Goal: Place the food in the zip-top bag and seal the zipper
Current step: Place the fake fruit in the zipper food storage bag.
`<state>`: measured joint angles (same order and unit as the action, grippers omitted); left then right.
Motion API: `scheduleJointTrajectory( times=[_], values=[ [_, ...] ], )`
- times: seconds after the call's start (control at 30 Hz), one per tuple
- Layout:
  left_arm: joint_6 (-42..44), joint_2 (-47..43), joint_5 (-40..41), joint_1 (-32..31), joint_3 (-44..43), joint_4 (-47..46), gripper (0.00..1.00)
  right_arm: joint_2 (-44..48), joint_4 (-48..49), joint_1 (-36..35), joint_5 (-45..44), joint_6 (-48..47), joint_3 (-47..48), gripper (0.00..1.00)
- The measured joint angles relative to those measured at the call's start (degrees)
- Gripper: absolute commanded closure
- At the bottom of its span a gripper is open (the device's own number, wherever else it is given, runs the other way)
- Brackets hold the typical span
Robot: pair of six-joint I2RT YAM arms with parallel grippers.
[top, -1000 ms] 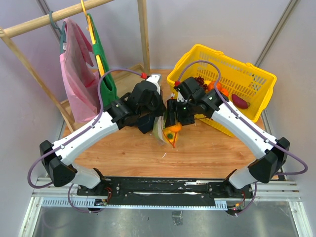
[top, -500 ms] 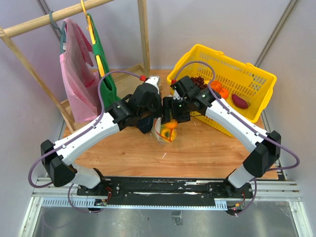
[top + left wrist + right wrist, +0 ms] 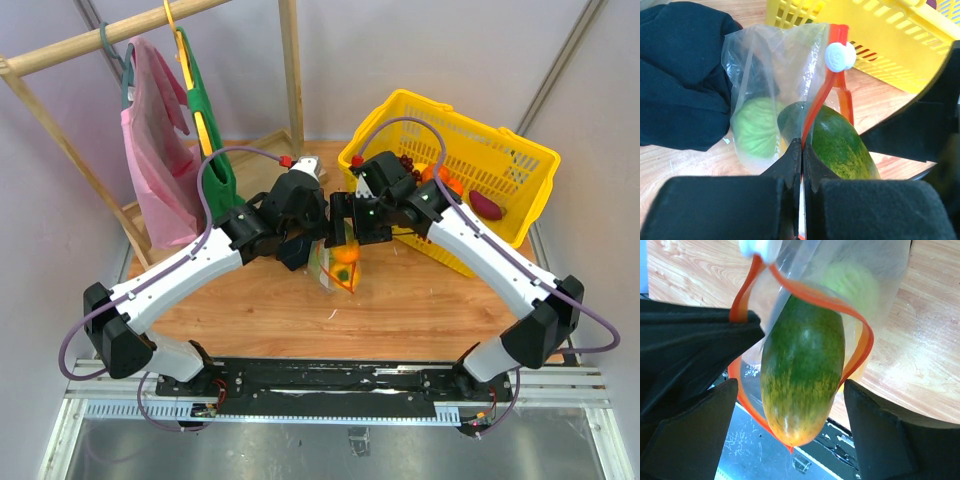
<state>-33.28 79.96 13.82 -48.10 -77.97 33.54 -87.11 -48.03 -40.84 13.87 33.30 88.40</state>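
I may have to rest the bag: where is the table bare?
Bare table lies nearer than the bag, between left arm and right arm. Crowded around it: dark cloth on its left, yellow basket on its right.

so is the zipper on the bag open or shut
Open. In the right wrist view the zipper gapes in a wide loop around the green fruit, which sits partway through the mouth.

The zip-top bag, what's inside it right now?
A dark green oblong fruit, yellowing at one end, sits in the open mouth of the zip-top bag; a pale green round one lies deeper. The fruit and crinkled plastic hide anything further down.
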Motion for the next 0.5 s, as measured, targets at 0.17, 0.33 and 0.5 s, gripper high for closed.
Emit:
scheduleJointTrajectory(
  times=[0.17, 0.33, 0.5],
  values=[
    [-0.5, 0.0, 0.0, 0.1, 0.0, 0.0, 1.0, 3.3, 0.2, 0.0, -0.1, -0.3, -1.2, 0.12],
    [-0.7, 0.0, 0.0, 0.2, 0.1, 0.0, 1.0, 7.0, 0.2, 0.0, -1.3, -0.7, -3.8, 0.13],
    [-1.0, 0.0, 0.0, 0.3, 0.1, 0.0, 1.0, 12.0, 0.2, 0.0, -3.4, -1.3, -6.1, 0.18]
  ],
)
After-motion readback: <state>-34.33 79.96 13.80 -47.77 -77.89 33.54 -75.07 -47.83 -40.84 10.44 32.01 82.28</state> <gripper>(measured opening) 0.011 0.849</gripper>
